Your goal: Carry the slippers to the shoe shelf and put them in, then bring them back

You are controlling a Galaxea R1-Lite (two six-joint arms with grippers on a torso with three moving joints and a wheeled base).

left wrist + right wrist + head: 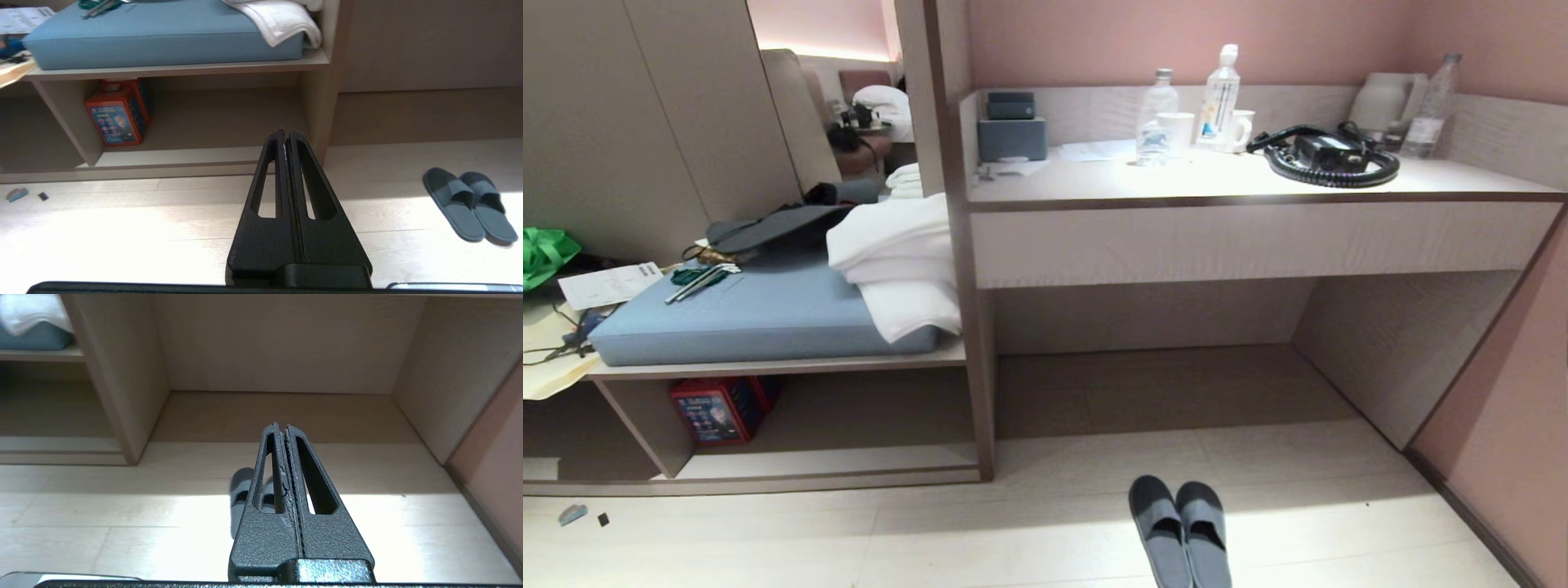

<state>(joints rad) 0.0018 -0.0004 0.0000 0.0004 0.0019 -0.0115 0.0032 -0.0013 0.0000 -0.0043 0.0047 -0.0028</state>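
Note:
The slippers [1180, 531], a dark grey pair, lie side by side on the pale floor in front of the desk recess. They also show in the left wrist view, the slippers [470, 204] well off to the side of my left gripper [286, 132], which is shut and empty. My right gripper [281, 426] is shut and empty too, hanging above the floor with the slippers [241, 486] partly hidden behind its fingers. The shoe shelf [833, 461] is the low cubby under the cushioned bench, left of the slippers. Neither arm shows in the head view.
A red box [719, 408] stands at the left end of the shelf cubby. A blue cushion [768, 314] with white towels [898, 253] tops the bench. The desk counter [1241, 184] holds bottles, mugs and a coiled cable. A pink wall [1511, 441] closes the right side.

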